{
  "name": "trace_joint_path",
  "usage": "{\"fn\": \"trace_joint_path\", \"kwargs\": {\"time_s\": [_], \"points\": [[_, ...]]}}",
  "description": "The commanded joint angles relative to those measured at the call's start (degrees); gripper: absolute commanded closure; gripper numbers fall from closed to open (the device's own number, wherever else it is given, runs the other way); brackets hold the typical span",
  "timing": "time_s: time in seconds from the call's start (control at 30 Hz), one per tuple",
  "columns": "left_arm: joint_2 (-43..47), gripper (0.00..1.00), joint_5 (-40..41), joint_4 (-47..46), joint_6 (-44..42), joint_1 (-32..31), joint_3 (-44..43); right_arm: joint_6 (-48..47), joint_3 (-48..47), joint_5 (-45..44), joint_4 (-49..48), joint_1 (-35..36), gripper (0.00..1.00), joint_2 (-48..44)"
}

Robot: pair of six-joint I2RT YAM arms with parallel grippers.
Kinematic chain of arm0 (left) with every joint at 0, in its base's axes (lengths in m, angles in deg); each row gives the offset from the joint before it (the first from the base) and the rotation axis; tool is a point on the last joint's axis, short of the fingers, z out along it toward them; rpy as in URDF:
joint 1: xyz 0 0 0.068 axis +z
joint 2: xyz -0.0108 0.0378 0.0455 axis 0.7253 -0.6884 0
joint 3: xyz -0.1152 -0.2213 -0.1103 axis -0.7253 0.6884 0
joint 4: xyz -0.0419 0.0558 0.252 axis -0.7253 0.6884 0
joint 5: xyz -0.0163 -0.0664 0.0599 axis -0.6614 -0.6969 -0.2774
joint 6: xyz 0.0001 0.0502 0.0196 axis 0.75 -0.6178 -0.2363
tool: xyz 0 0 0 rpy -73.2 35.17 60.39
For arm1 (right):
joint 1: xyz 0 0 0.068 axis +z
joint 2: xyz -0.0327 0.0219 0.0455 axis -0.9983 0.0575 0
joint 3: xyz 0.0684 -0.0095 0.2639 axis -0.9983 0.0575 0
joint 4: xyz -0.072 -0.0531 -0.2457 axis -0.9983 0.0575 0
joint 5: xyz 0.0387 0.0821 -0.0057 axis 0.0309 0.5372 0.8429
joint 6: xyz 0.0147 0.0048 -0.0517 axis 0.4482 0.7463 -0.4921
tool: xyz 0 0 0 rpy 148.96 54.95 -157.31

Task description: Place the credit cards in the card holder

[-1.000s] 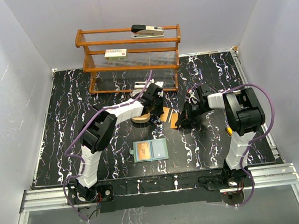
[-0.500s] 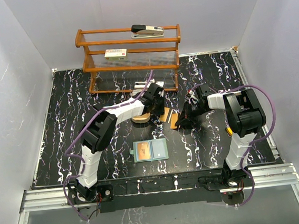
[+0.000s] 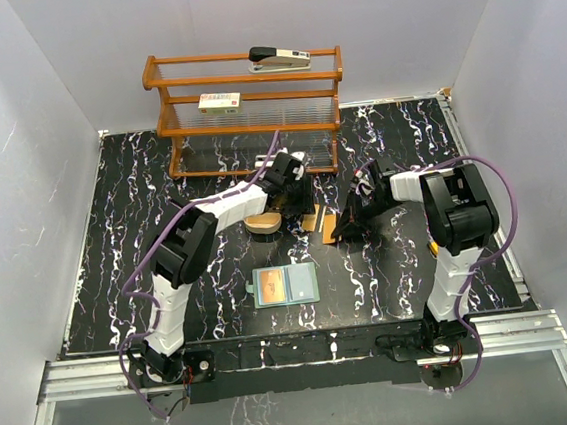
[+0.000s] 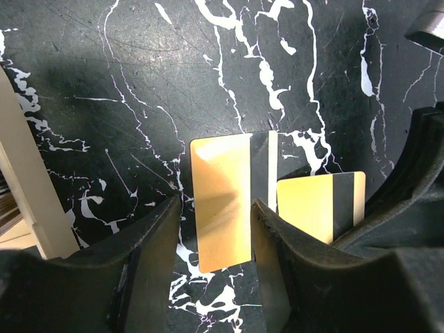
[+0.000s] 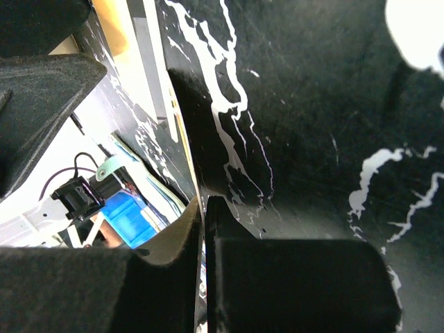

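Two gold-orange credit cards lie close together mid-table. One card [image 4: 222,201] lies flat between my left gripper's [image 4: 216,211] open fingers, which straddle it without touching; it also shows in the top view [image 3: 310,220]. My right gripper [image 5: 205,208] is shut on the edge of the second card [image 4: 316,205], seen edge-on in the right wrist view [image 5: 186,139]. In the top view the left gripper [image 3: 300,199] and right gripper [image 3: 346,225] face each other across the cards. The sage-green card holder [image 3: 285,285] lies open nearer the front, with cards in its pockets.
A tan oval tray [image 3: 264,222] sits just left of the cards under the left arm. A wooden shelf rack [image 3: 245,106] at the back carries a stapler [image 3: 281,56] and a white labelled box [image 3: 219,101].
My left gripper has opened partway over the card. The right gripper has stayed put, still holding its card.
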Motion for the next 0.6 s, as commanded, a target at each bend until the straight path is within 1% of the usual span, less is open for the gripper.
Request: {"fn": "trace_joint_path", "kwargs": {"time_s": [0.0,0.1,0.3,0.43,0.57], "points": [[-3.4,0.55,-6.4,2.8,-0.2,0.7,1.2,-2.5,-2.1,-6.2,1.6,0.1,1.0,2.4],[-4.1,0.56,-9.1,2.0,0.7,0.7,1.6,-2.6,-2.7,-5.5,1.5,0.1,1.0,3.0],[-4.6,0.56,-10.5,1.4,0.8,0.6,2.3,-3.5,-2.5,-1.1,-1.1,0.1,1.0,2.9],[-4.6,0.56,-10.2,2.2,0.3,0.7,1.7,-3.4,1.0,0.8,-5.6,0.1,1.0,1.0],[-4.3,0.56,-9.5,3.2,-0.1,0.6,1.6,-3.3,4.9,-0.8,-9.2,0.2,1.0,-2.1]]}}
